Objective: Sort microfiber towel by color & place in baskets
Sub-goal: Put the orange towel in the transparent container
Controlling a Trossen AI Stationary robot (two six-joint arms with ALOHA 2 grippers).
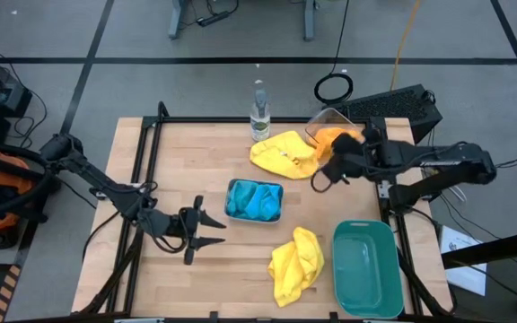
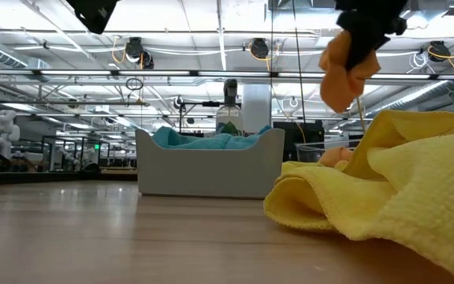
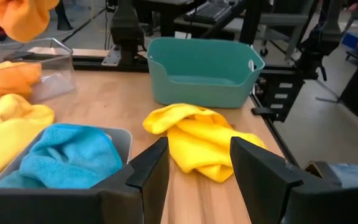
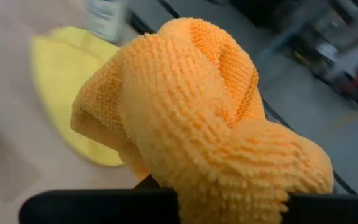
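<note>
My right gripper [image 1: 328,169] is shut on an orange towel [image 2: 344,75] and holds it high over the table's far right, near the clear basket [image 1: 328,121]. A second orange towel [image 3: 5,78] lies at that basket. One yellow towel [image 1: 285,154] lies in front of it, and another [image 1: 296,265] lies beside the green basket [image 1: 366,267]. The pale basket [image 1: 254,199] holds blue towels [image 3: 73,155]. My left gripper [image 1: 209,229] stands open left of the pale basket, above the table, and points toward the nearer yellow towel [image 3: 197,140]. My right gripper pinches a bunched fold of the orange towel [image 4: 166,180] between its two fingers, which slant downward. The rest of the towel hangs in a loose clump below the fingers [image 2: 361,35], lifted clear of the table and the baskets.
A clear bottle [image 1: 258,112] stands at the table's far edge, behind the yellow towel. A dark keyboard [image 1: 393,103] lies beyond the far right corner. Bare wood shows on the left half of the table and along the near edge.
</note>
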